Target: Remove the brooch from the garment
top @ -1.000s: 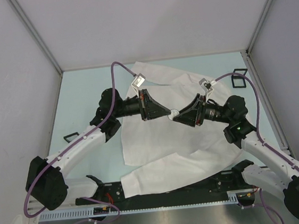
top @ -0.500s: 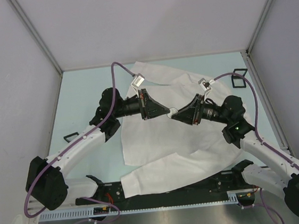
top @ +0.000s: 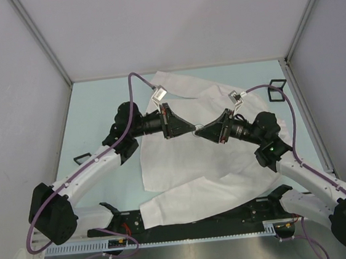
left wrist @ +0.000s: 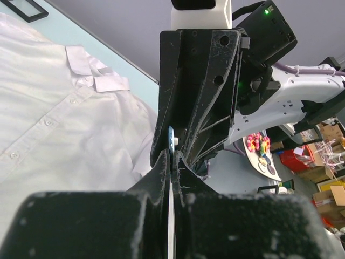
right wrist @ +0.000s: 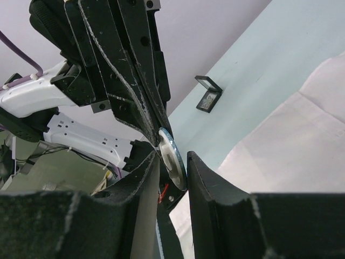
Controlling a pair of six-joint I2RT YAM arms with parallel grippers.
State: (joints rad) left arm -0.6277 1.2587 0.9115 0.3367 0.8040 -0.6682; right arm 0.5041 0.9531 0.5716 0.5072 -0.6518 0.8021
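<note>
The garment (top: 183, 165) is a large white shirt spread flat on the pale green table, its collar and buttons visible in the left wrist view (left wrist: 54, 118). Both grippers meet tip to tip above its middle. My left gripper (top: 193, 129) is shut, with the thin brooch pinched between its jaws (left wrist: 171, 159). The brooch (left wrist: 170, 141) is a round disc with a blue edge. In the right wrist view the brooch (right wrist: 173, 154) shows its silver back, and my right gripper (right wrist: 172, 159) is closing on it from both sides.
A small black frame (top: 278, 90) lies at the table's right edge by the shirt sleeve, and another black clip (top: 82, 157) lies at the left. White walls enclose three sides. A black rail (top: 196, 227) runs along the near edge over the shirt hem.
My right gripper has slid a little left and up towards the left gripper, and its jaws have narrowed onto the brooch. The left arm has held still.
</note>
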